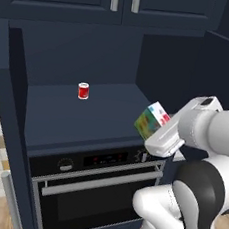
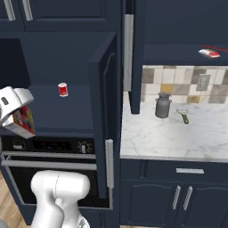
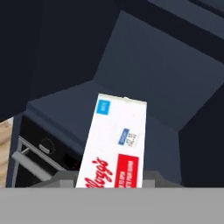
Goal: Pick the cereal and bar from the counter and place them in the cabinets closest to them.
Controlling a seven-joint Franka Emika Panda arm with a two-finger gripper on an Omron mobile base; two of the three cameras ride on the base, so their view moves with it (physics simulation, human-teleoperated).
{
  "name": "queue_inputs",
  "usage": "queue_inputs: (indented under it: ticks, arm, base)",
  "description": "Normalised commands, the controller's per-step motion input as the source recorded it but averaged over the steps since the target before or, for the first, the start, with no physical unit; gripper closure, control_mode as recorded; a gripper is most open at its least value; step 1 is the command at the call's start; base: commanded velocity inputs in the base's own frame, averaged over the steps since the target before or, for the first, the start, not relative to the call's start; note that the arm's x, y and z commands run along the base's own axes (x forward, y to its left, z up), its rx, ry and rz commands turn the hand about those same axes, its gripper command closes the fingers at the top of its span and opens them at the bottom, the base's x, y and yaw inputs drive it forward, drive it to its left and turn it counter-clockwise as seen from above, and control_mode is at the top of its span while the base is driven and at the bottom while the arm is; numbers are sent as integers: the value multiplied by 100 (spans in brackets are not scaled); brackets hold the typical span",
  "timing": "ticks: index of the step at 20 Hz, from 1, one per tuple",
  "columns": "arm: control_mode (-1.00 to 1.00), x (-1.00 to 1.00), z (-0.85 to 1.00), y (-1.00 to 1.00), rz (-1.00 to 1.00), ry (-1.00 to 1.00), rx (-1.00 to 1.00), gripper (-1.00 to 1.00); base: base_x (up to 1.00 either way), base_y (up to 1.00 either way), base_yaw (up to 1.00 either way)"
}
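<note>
The gripper is clamped on the cereal box, holding it tilted in the air at the front edge of the tall cabinet's open shelf, above the black oven. Beyond the hand, a red can stands on that shelf. The bar lies far off to the hand's right, in the wall cabinet.

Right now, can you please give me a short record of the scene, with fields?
gripper: shut on the cereal box
cereal box: tilted, held at the front edge of the open shelf above the oven
oven: door closed
red can: upright on that shelf
bar: on the wall cabinet shelf
jug: on the counter
</note>
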Motion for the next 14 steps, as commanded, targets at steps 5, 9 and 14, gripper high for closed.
queue_inputs:
  ticks: [5, 9, 14]
  arm:
    - [-100, 23, 0, 9, -14, 0, 22, 100]
    - [-100, 21, 0, 7, -11, 0, 13, 100]
    - [-100, 39, 0, 3, -9, 3, 9, 100]
  base:
    - [0, 0, 0]
    - [0, 0, 0]
    - [0, 0, 0]
